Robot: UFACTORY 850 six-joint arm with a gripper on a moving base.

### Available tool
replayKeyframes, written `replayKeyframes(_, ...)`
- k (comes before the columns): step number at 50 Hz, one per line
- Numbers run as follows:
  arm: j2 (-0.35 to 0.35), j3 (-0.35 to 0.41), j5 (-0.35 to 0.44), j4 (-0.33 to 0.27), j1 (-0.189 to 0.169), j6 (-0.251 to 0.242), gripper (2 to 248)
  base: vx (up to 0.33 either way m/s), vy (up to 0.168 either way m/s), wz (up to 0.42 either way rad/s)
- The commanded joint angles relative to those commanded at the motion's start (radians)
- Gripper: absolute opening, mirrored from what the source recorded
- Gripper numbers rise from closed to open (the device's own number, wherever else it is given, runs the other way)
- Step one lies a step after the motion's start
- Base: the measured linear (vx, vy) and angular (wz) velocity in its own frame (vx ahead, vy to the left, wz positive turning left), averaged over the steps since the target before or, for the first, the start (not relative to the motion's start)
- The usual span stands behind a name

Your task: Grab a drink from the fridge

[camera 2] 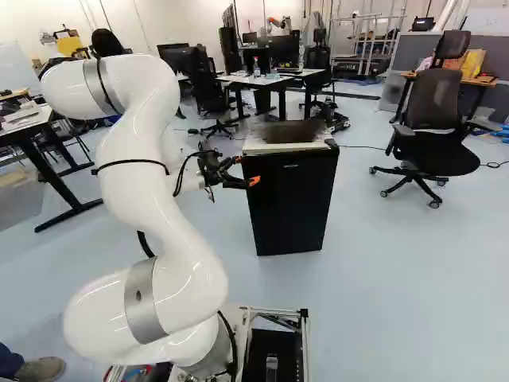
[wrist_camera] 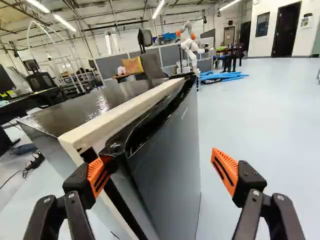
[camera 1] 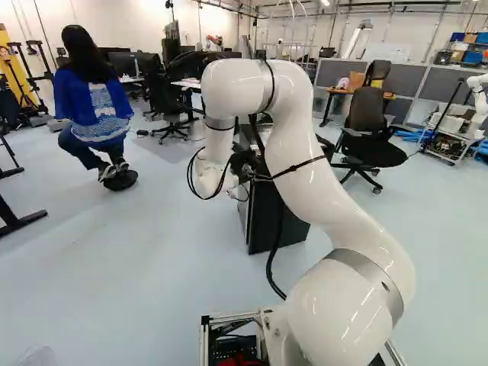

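One small pale mark [camera 2: 290,165] shows on the door [camera 2: 290,211] of the one black fridge [wrist_camera: 110,107], too small to read; in the left base view the arm [camera 1: 305,175] hides part of the fridge. The gripper [camera 2: 245,170] is spread wide by the door's upper corner, one of its two orange pads [wrist_camera: 96,176] beside the edge, contact hard to tell, the other out before the door's face

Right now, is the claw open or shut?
The claw is open: its orange pads stand wide apart, one by the fridge door, the other clear of it.
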Motion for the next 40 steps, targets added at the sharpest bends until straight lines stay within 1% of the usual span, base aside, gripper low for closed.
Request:
replayKeyframes(27,0.012,0.027,0.018,0.064,0.021,0.0,247,0.0,0.0,0.0)
replayKeyframes(40,0.016,0.037,0.029,0.094,0.024,0.0,247,0.0,0.0,0.0)
